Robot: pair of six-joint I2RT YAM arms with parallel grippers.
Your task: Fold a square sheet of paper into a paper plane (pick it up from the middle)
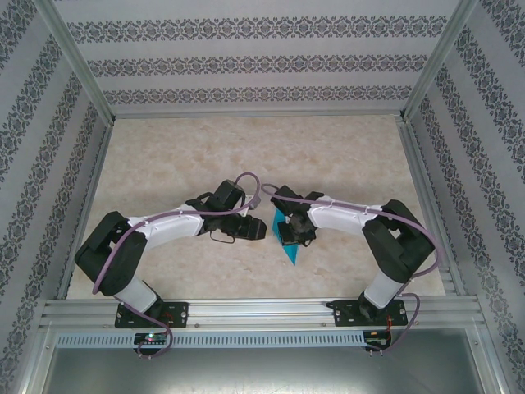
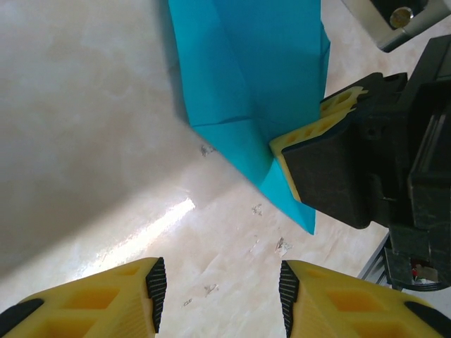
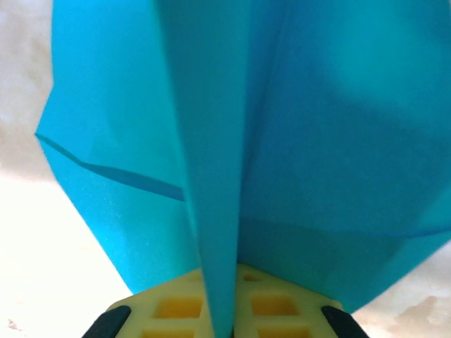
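Turquoise paper plane [image 3: 211, 176] clamped in right gripper [image 3: 222, 313], left gripper [image 2: 218, 289] parted, empty, free tabletop [image 2: 84, 105] around edges.

Your turquoise paper [image 1: 287, 246] is folded and creased lengthwise, its sharp tip pointing to 6 o'clock, its ridge pinched between the right fingers [image 3: 176, 310].

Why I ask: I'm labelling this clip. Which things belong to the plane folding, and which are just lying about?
Part of the job:
- folded blue paper
- right tool, shut on the paper
- left tool, open, near the paper

Just there:
- table
- patterned walls
- metal frame
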